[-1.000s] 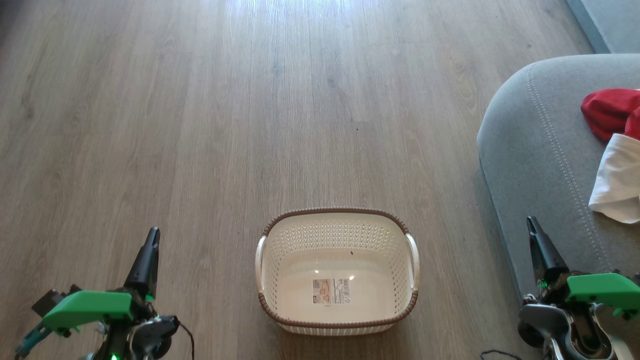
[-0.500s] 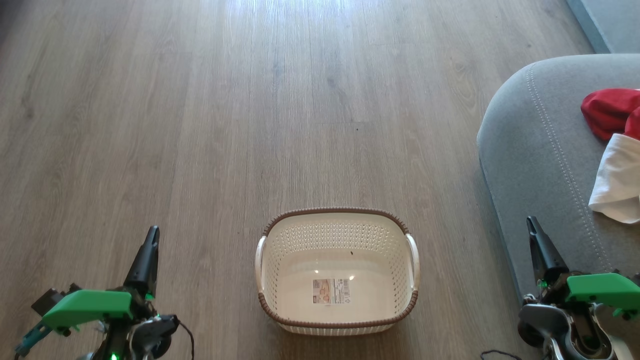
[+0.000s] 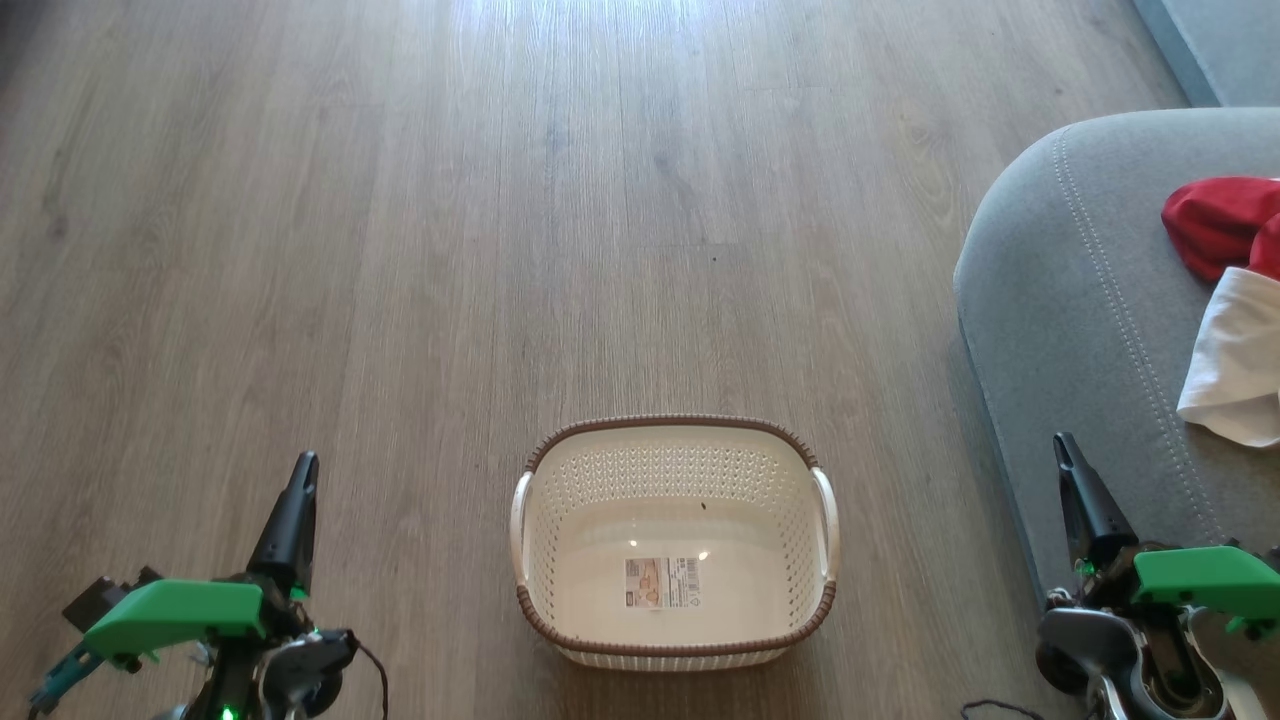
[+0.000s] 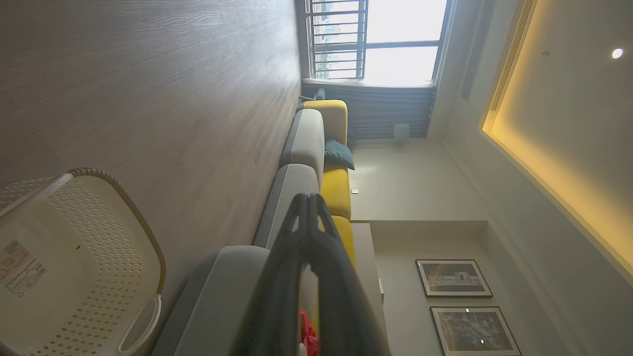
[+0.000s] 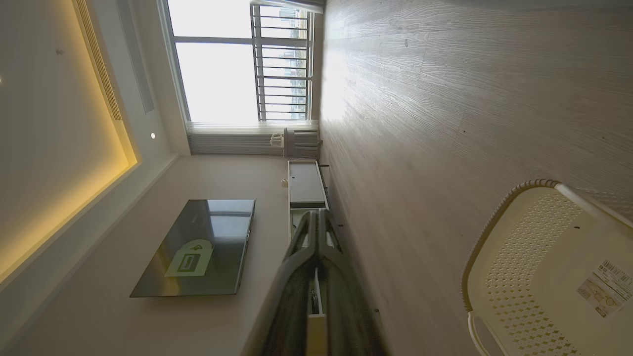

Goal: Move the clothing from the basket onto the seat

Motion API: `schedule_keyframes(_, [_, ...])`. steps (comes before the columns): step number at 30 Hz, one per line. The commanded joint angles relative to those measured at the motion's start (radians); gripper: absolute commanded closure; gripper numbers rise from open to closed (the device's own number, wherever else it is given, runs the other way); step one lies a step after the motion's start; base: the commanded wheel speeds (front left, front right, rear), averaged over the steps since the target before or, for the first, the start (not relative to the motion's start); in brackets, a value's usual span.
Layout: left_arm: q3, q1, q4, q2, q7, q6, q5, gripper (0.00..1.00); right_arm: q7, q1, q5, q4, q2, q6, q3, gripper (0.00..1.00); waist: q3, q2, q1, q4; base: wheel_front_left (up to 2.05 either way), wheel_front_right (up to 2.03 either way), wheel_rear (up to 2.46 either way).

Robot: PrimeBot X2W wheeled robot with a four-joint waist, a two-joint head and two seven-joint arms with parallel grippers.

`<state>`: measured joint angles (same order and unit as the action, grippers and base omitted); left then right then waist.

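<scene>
The cream basket (image 3: 676,640) with a brown rim stands on the wood floor, nothing in it but a sticker on its base; it also shows as basket (image 4: 74,277) and basket (image 5: 544,277). On the grey seat (image 3: 1080,300) at the right lie the red garment (image 3: 1215,222) and the white fabric piece (image 3: 1235,365). My left gripper (image 3: 303,470) is shut at lower left, holding nothing, well left of the basket. Shut too, my right gripper (image 3: 1062,447) hangs by the seat's front edge, below the white piece. A sliver of red fabric (image 4: 309,338) peeks past my left fingers.
Open wood floor (image 3: 500,200) stretches ahead of the basket. A second grey cushion corner (image 3: 1215,45) lies at the top right. The wrist views show a long grey and yellow sofa (image 4: 316,148), a window, a TV and a low cabinet (image 5: 304,185).
</scene>
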<state>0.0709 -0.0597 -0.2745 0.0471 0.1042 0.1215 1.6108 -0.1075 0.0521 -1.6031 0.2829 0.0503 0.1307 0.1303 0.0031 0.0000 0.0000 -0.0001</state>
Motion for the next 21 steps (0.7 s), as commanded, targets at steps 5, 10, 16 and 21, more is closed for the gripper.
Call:
schedule_keyframes(5, [0.038, -0.048, 0.029, 0.007, 0.005, 0.009, 0.001, 1.00, -0.006, 0.056, -0.005, -0.038, 0.001, 0.000, -0.016, 1.00, 0.000, 0.0000, 0.0000, 0.000, 0.00, 0.00, 0.00])
schedule_keyframes(10, [0.039, -0.048, 0.029, 0.007, 0.006, 0.009, 0.001, 1.00, -0.006, 0.056, -0.005, -0.038, 0.001, 0.000, -0.016, 1.00, 0.000, 0.0000, 0.0000, 0.000, 0.00, 0.00, 0.00])
schedule_keyframes(16, [0.039, -0.048, 0.029, 0.006, 0.006, 0.009, 0.001, 1.00, -0.006, 0.056, -0.005, -0.038, 0.001, 0.000, -0.016, 1.00, 0.000, 0.0000, 0.0000, 0.000, 0.00, 0.00, 0.00])
schedule_keyframes(21, [0.040, -0.048, 0.029, 0.006, 0.006, 0.009, 0.000, 1.00, -0.006, 0.056, -0.005, -0.038, 0.000, 0.000, -0.016, 1.00, 0.000, 0.0000, 0.0000, 0.000, 0.00, 0.00, 0.00])
